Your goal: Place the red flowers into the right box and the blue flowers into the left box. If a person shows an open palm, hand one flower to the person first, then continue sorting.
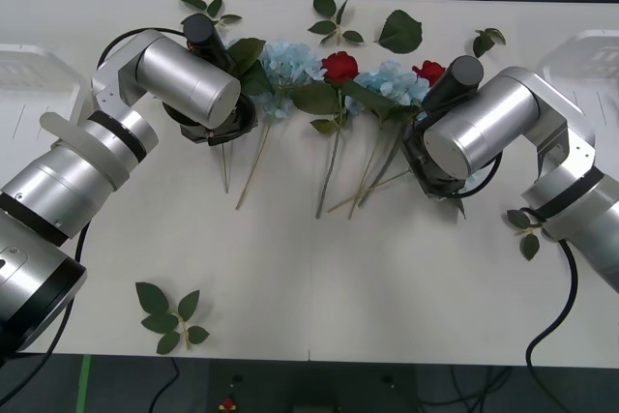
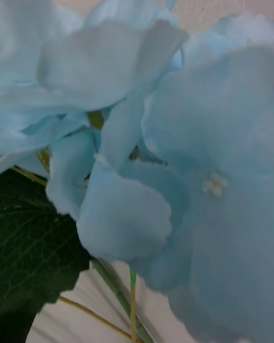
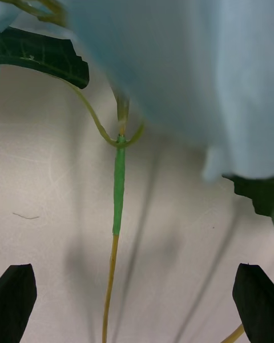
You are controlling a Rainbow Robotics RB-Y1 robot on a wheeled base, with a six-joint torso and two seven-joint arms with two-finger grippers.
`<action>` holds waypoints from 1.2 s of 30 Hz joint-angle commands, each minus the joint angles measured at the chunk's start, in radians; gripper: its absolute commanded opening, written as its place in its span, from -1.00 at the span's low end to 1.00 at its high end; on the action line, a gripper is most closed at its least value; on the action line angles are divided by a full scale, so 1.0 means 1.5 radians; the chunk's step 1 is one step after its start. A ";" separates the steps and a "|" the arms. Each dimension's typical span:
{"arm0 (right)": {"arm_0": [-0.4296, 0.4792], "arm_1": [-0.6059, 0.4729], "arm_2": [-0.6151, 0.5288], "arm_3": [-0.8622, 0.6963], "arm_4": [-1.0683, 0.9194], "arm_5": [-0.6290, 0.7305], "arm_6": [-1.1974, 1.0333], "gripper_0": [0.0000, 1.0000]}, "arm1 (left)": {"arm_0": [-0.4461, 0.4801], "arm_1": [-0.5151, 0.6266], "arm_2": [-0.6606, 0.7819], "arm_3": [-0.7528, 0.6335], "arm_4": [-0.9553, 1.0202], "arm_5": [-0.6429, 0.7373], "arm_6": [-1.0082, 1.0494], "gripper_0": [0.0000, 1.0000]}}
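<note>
Flowers lie in a row near the far edge of the surface (image 1: 290, 268), whose near half lies bare apart from a leaf sprig (image 1: 171, 316). The left box (image 1: 24, 84) and right box (image 1: 590, 60) sit at the side edges. The left gripper (image 3: 137, 297), fingers spread and holding nothing, hangs over a blue flower (image 1: 290, 65) stem. The right gripper sits at the other blue flowers (image 2: 171, 166); it is fully open. Red flowers (image 1: 339, 66) lie between them.

Flower row mid-table: blue flowers (image 1: 290, 65) and red flowers (image 1: 339, 67) packed together, stems (image 1: 332, 166) fanned close. Left gripper (image 3: 137, 303) fingers spread either side of one stem, bare table between. Near half of table (image 1: 319, 287) open except a leaf sprig (image 1: 171, 316). Left box (image 1: 29, 84) and right box (image 1: 590, 60) at the far corners.
</note>
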 commanded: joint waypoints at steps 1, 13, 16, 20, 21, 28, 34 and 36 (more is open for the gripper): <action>-0.042 0.020 0.022 0.045 0.020 -0.033 -0.018 1.00 | 0.006 0.022 0.002 -0.007 -0.002 -0.010 -0.055 1.00; -0.045 0.022 0.047 0.098 0.038 -0.071 -0.017 0.99 | 0.030 0.021 0.002 -0.007 -0.009 -0.038 -0.069 0.87; -0.045 0.022 0.054 0.103 0.039 -0.074 -0.017 0.16 | 0.033 0.021 0.002 -0.007 -0.011 -0.039 -0.071 0.84; -0.045 0.022 0.061 0.108 0.040 -0.089 -0.017 -1.00 | 0.041 0.022 0.002 -0.007 -0.020 -0.041 -0.073 0.69; -0.045 0.022 0.062 0.109 0.040 -0.090 -0.017 -1.00 | 0.043 0.021 0.002 -0.007 -0.021 -0.042 -0.073 0.63; -0.045 0.022 0.063 0.113 0.042 -0.096 -0.015 -1.00 | 0.044 0.022 0.004 -0.007 -0.026 -0.042 -0.075 -1.00; -0.045 0.022 0.062 0.112 0.043 -0.096 -0.009 -1.00 | 0.044 0.021 0.002 -0.007 -0.025 -0.042 -0.073 -1.00; -0.045 0.019 0.059 0.109 0.042 -0.096 -0.004 -1.00 | 0.044 0.021 0.002 -0.007 -0.025 -0.042 -0.073 -1.00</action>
